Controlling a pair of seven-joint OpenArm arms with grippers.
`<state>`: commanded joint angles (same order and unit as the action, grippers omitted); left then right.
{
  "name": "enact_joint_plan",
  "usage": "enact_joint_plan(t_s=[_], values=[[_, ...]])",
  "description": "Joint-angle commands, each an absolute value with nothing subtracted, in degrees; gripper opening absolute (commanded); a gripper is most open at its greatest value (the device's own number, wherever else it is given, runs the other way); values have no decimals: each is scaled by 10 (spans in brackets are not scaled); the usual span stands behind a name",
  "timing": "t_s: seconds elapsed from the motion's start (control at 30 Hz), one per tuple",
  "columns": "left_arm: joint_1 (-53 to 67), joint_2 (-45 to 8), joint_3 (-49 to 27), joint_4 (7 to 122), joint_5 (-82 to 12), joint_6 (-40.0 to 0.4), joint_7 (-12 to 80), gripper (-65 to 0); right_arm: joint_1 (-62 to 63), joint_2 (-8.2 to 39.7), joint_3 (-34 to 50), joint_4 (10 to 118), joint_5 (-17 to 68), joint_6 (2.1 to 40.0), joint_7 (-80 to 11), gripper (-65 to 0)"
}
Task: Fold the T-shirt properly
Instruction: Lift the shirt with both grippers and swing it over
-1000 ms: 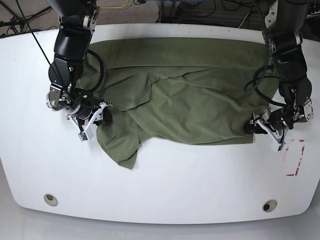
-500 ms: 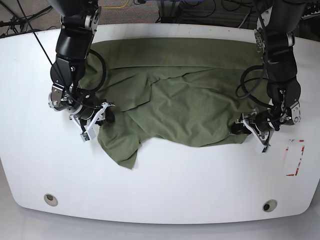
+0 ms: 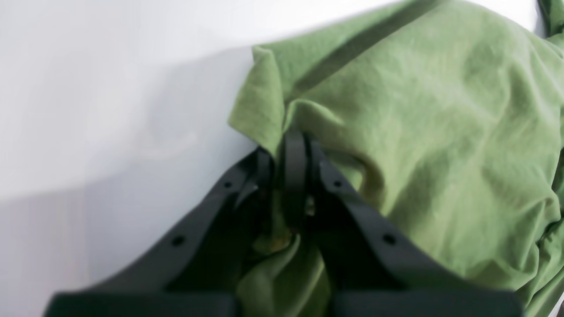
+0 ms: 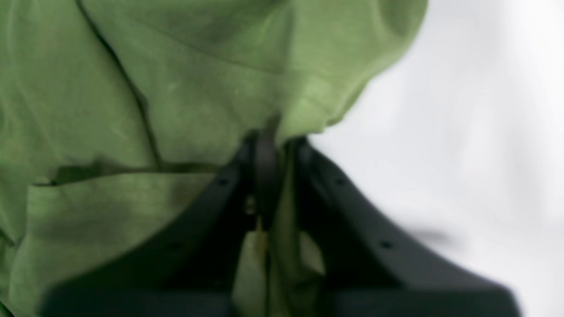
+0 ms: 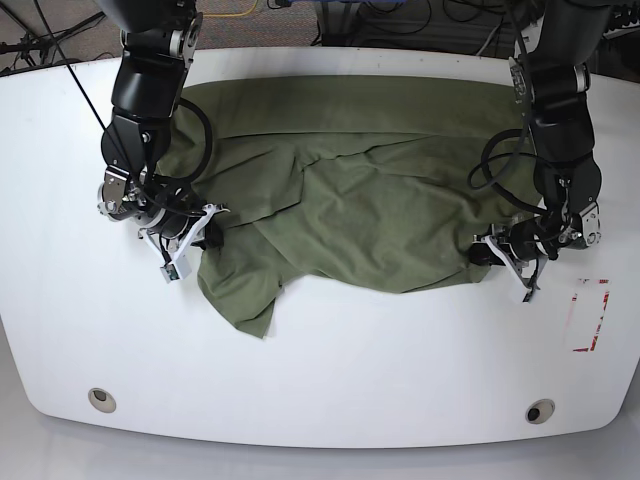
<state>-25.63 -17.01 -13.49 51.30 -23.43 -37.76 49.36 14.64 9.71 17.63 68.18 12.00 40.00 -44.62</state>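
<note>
T-shirt (image 5: 380, 210) edges are pinched in both closed jaws, left gripper (image 3: 286, 149) and right gripper (image 4: 275, 141).

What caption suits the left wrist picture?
Left gripper shut on a bunched edge of the green T-shirt above the white table.

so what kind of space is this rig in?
Looks like a robotics lab bench, not a home: a bare white table with two arms working a T-shirt, loose cables on the floor behind it, and red tape marks on the surface.
</note>
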Motion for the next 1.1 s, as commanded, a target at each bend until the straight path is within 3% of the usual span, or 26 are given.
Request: enact_joint_plan(t_s=[0.57, 1.1], values=[[-134, -183, -153, 836, -237, -378, 587, -650, 128, 109, 177, 861, 121, 400, -564, -650], [-144, -181, -175, 999, -236, -375, 593, -650, 230, 124, 170, 907, 122, 400, -609, -650]])
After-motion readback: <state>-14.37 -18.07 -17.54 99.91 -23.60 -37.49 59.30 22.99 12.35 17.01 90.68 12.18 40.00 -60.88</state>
